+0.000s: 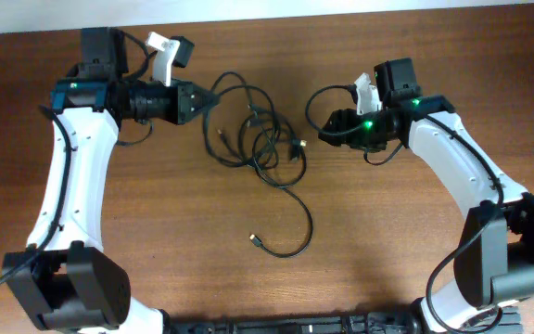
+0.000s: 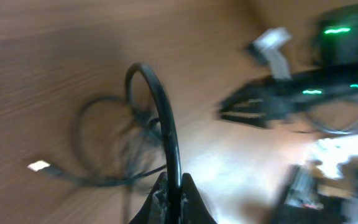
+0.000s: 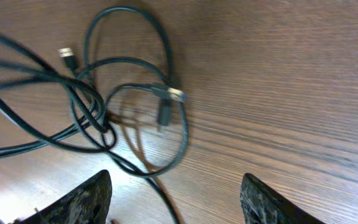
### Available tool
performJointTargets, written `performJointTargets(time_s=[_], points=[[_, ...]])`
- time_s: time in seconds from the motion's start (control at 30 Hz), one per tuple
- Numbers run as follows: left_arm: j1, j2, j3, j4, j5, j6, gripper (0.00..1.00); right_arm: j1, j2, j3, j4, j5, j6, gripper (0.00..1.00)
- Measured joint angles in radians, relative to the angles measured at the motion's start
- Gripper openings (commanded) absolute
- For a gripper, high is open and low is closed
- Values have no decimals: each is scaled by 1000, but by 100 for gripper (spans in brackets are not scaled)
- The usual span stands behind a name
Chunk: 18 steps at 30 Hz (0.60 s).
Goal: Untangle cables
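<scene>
The cables (image 1: 258,139) are seen as a loose tangle on the table (image 1: 156,213), towards the far edge and about midway between its left and right edges. One strand trails towards the near edge and ends in a small plug (image 1: 254,239). The left gripper (image 2: 173,186) is closed tight on a single strand, which arches up and away from its tips. The right gripper (image 3: 176,199) is spread wide to the right of the tangle with nothing gripped. The cords are judged to be light, limp and rather slick, so whatever is pulled is likely to drag its neighbours along. A hold is best taken on an outer loop or just behind a plug (image 3: 174,94), well away from the crossing where the strands bunch together.
</scene>
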Motion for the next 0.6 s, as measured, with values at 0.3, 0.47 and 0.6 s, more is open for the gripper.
performJointTargets(time_s=[0.3,0.47,0.6], points=[[-16,0,0,-10,-43,-10,0,0,0,0,-9,-109,-95,72],[-26,0,-2,188,282,-20,0,0,0,0,-8,-230,-180,74],[-26,0,-1,373,445,-126,0,0,0,0,20,-303,-225,75]])
